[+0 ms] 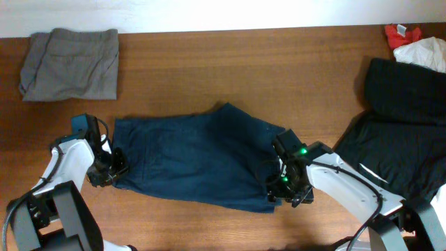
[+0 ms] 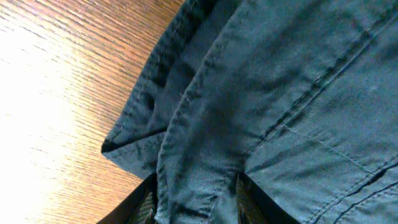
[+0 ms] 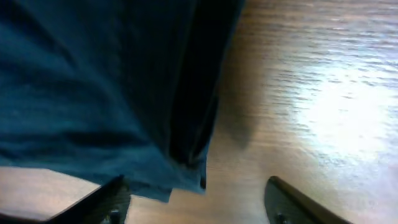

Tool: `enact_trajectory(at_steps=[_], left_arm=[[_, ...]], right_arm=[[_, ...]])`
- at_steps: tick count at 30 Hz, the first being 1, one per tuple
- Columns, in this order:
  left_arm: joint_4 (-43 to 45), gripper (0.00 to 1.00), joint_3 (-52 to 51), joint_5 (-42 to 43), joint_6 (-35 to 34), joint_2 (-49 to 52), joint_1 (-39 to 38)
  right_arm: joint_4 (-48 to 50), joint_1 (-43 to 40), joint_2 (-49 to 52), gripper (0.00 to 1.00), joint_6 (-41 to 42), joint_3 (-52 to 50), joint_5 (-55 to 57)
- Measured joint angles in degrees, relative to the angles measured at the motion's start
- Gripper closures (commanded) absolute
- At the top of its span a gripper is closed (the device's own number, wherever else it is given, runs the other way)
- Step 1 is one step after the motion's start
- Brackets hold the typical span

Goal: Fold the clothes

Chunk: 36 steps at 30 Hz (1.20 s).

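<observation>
Clothes (image 1: 195, 157) lay flat in the middle of the table (image 1: 209, 63), long axis running between the arms. The left gripper (image 1: 113, 169) stood part open around the left edge. The right gripper (image 1: 279, 185) stood wide open at the right corner.

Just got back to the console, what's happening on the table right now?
Both arms are at the navy clothes, spread out mid-table and not yet folded. The left gripper is at the left edge with bunched hem between its fingers; whether it is clamped is unclear. The right gripper is at the right edge, jaws open around the fabric edge. The grey garment and black garment lie aside.
</observation>
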Motion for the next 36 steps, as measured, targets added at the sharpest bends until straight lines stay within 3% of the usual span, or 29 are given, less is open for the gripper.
enact_trajectory(at_steps=[1, 3, 7, 10, 11, 12, 21, 30, 36], left_arm=[[0.0, 0.61, 0.0, 0.0, 0.0, 0.0, 0.0], [0.0, 0.61, 0.0, 0.0, 0.0, 0.0, 0.0], [0.0, 0.62, 0.0, 0.0, 0.0, 0.0, 0.0], [0.0, 0.69, 0.0, 0.0, 0.1, 0.0, 0.0], [0.0, 0.77, 0.0, 0.0, 0.0, 0.0, 0.0], [0.0, 0.98, 0.0, 0.0, 0.0, 0.0, 0.0], [-6.6, 0.99, 1.2, 0.0, 0.0, -0.7, 0.0], [-10.4, 0.99, 4.5, 0.9, 0.0, -12.3, 0.0], [-11.0, 0.95, 4.5, 2.0, 0.0, -13.7, 0.0]], right_arm=[[1.0, 0.0, 0.0, 0.63, 0.2, -0.3, -0.4], [2.8, 0.0, 0.0, 0.70, 0.2, -0.4, -1.3], [3.9, 0.0, 0.0, 0.71, 0.7, -0.5, -2.8], [4.0, 0.0, 0.0, 0.73, 1.0, -0.5, -3.2], [4.0, 0.0, 0.0, 0.92, 0.9, -0.5, -3.2], [4.0, 0.0, 0.0, 0.96, 1.0, -0.5, -3.3], [1.7, 0.0, 0.0, 0.96, 1.4, -1.5, -5.6], [-7.5, 0.0, -0.2, 0.96, 0.4, 4.0, -7.1], [-11.6, 0.0, -6.7, 0.96, -0.1, 4.2, -7.7]])
